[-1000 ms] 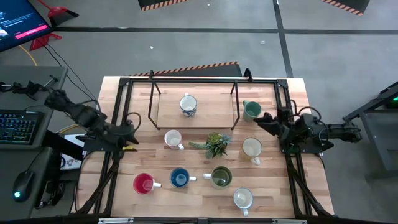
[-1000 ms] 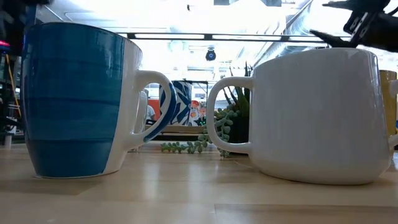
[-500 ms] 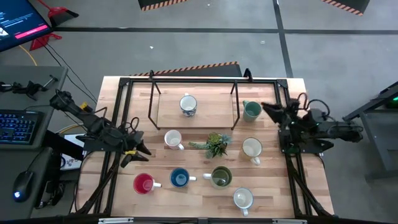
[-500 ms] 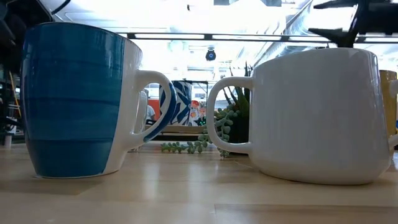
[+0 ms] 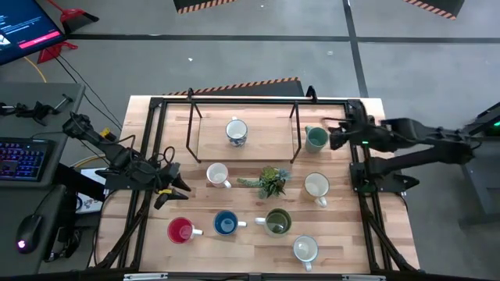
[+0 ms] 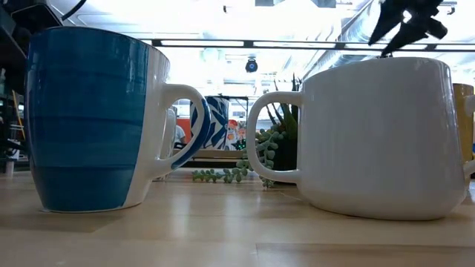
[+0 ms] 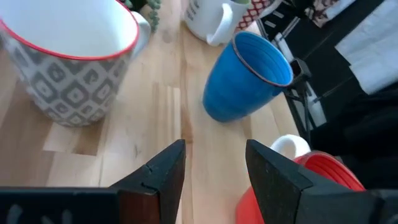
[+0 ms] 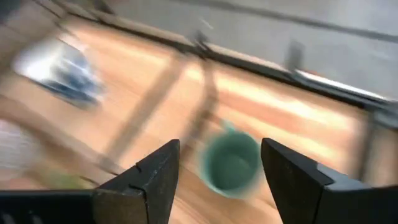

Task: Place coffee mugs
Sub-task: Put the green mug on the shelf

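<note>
1. Wooden surface point(image 5: 234, 243) inside a black frame, grey floor all round, keyboard and monitor off to the left side. A black wire rack point(image 5: 244, 117) stands at the far end.
2. Mugs spread out: patterned blue-white mug point(image 5: 236, 131) on the rack, teal mug point(image 5: 316, 139) just outside the rack's right legs, patterned white mug point(image 5: 217, 175) left of the spiky plant point(image 5: 270, 181), cream mug point(image 5: 316, 186) right of it. Near row: red mug point(image 5: 180, 230), blue mug point(image 5: 226, 223), olive mug point(image 5: 277, 222), white mug point(image 5: 305, 249).
3. Right gripper point(image 5: 334, 131) hovers just right of the teal mug, jaws half open, nothing in them. Its wrist view puts the teal mug point(image 8: 231, 163) centred between the fingers, but blurred, so I judge the arm is on the move.
4. Left gripper point(image 5: 173, 186) sits at the left edge, between the patterned white mug and the red one, jaws open and empty. Its wrist view shows the red mug's rim point(image 7: 311, 186) close by.
5. Step in hand, my read: right arm going for the teal mug.
6. To do it well: let the arm settle, come straight down, one finger inside the rim and one outside, on the side away from the handle.
7. Watch the rack leg next to the mug; keep the outer finger clear of it.
</note>
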Controlling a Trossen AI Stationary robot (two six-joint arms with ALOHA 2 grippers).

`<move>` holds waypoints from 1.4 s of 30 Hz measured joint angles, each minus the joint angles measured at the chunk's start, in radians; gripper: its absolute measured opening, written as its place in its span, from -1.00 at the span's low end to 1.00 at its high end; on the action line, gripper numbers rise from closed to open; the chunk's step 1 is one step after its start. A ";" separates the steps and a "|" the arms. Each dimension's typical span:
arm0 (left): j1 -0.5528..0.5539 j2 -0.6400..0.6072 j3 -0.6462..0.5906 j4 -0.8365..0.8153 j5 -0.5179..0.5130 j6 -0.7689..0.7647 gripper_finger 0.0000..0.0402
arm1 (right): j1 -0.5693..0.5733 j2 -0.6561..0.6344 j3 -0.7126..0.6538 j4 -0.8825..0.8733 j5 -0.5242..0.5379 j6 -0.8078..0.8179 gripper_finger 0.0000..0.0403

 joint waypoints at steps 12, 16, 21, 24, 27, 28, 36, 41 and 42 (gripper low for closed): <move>0.002 0.000 0.000 0.035 -0.030 -0.027 -0.21 | -0.377 0.223 0.068 -0.162 -0.373 -0.063 0.05; 0.002 0.000 0.000 0.037 -0.034 -0.036 -0.21 | -0.549 0.223 -0.004 -0.089 -0.516 -0.159 0.05; 0.002 0.000 0.000 0.037 -0.036 -0.041 -0.21 | -0.662 0.224 -0.128 0.062 -0.644 -0.213 0.05; 0.002 0.000 0.000 0.037 -0.036 -0.063 -0.21 | -0.680 0.243 -0.204 0.119 -0.653 -0.213 0.05; 0.002 0.000 0.000 0.037 -0.036 -0.063 -0.21 | -0.682 0.264 -0.273 0.200 -0.655 -0.201 0.05; 0.002 0.000 0.000 0.037 -0.036 -0.062 -0.21 | -0.682 0.271 -0.294 0.234 -0.657 -0.196 0.05; 0.002 0.000 0.000 0.036 -0.036 -0.063 -0.21 | -0.682 0.366 -0.354 0.450 -0.661 -0.180 0.05; 0.002 0.000 0.000 0.036 -0.036 -0.080 -0.21 | -0.681 0.456 -0.355 0.465 -0.639 -0.204 0.05; 0.002 0.000 0.000 0.036 -0.035 -0.084 -0.21 | -0.681 0.470 -0.355 0.472 -0.634 -0.205 0.05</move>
